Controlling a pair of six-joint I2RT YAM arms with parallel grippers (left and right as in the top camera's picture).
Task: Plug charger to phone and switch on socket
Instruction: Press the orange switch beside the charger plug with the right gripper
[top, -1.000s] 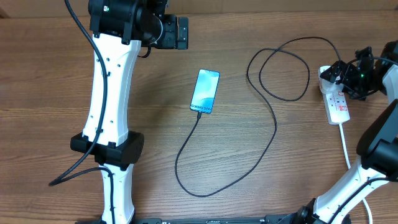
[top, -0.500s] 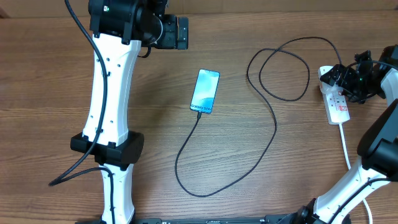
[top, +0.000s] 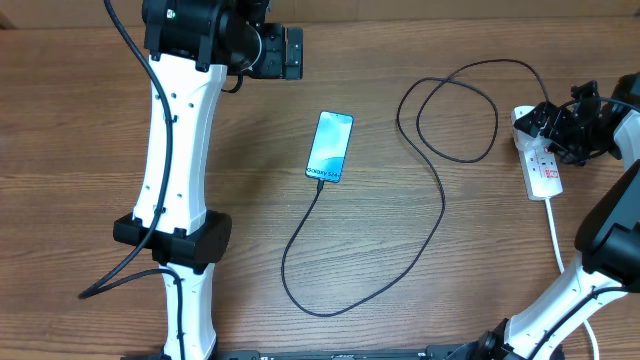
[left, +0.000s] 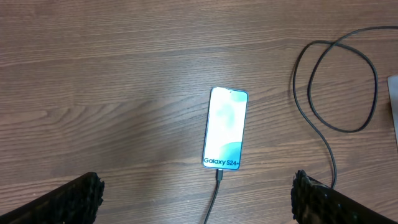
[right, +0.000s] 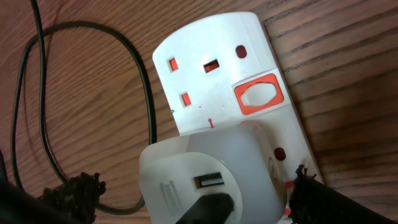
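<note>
Right gripper (right: 196, 190): jaws apart, straddling the adapter (right: 211, 155) on the socket (right: 205, 37). Phone (top: 330, 147) well aside — charger (top: 442, 200) already in. Step: switching on; you'd next press the red switch (right: 258, 96) just ahead.

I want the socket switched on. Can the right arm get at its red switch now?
Probably yes: the right gripper hovers right over the socket, fingers apart, and the red switch beside the white adapter lies uncovered.

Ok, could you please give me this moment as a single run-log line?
phone lit, charger tip in its port | left gripper open, holding nothing | right gripper open, straddling plug on socket | switch state unclear
</note>
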